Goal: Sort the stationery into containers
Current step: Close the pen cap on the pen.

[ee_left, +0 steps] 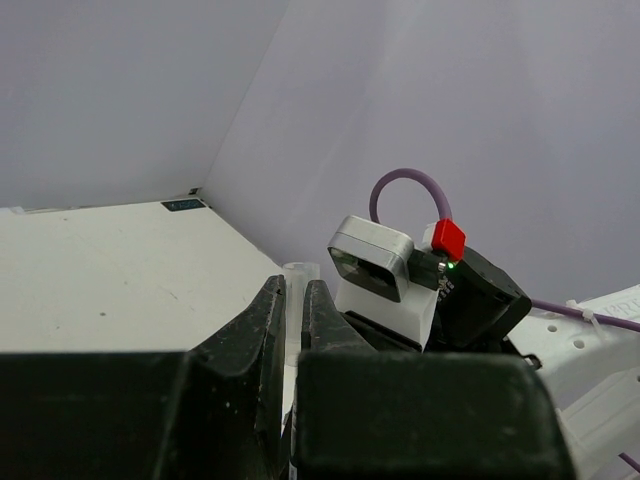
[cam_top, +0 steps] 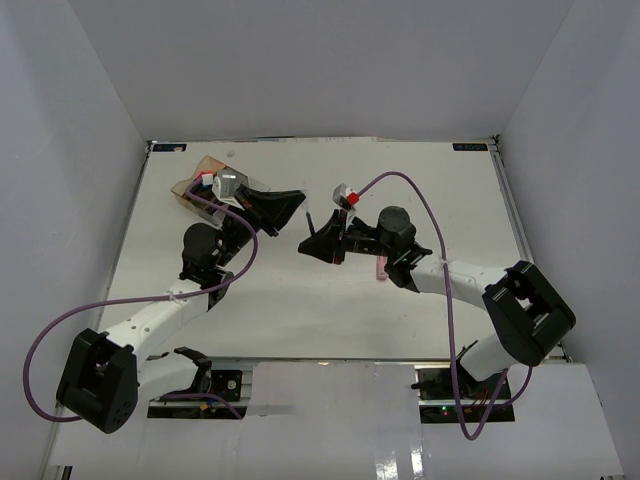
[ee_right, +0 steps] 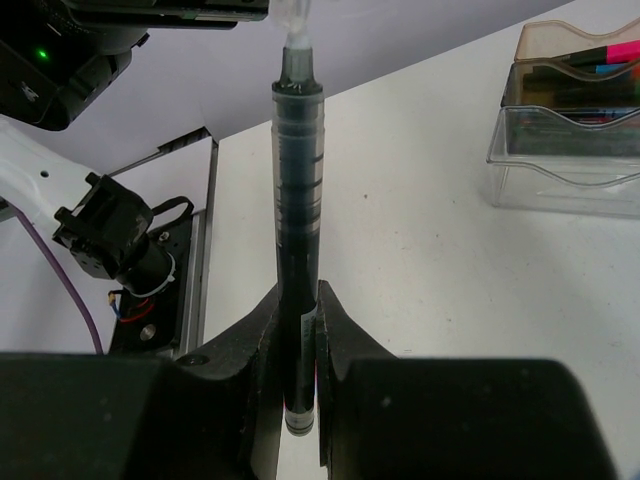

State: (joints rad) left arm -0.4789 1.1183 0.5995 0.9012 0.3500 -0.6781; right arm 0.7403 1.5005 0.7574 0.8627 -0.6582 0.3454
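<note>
From my seat, the organiser tray [cam_top: 196, 181] sits at the far left corner of the tabletop [cam_top: 300, 320]. The right wrist view shows its amber and smoky compartments already holding coloured markers [ee_right: 600, 52], and the nearest, clear compartment looks bare.

Just right of the tray, the left gripper [cam_top: 290, 205] reaches toward the middle of the table. Its fingers are drawn together, and in its own camera I see a clear tube end [ee_left: 299, 280] pinched between their tips.

That tube is the pen's clear cap, separate from the barrel. The pen has a black barrel, and it hangs above the middle of the tabletop between the two arms.

The right gripper [ee_right: 298, 315] is closed tight on the barrel's near end. The pen's long axis runs crosswise to those fingers, toward the left gripper at the top of that view. As far as I can tell, the right gripper holds the pen, the left only its cap.

Farther right, a pink marker [cam_top: 381, 268] lies loose on the table beside the right forearm.

The tray lies beyond the left gripper, so the left arm is far nearer to it. I judge this work on the pen's cap, and the right hand should not let go, or the pen will fall.
</note>
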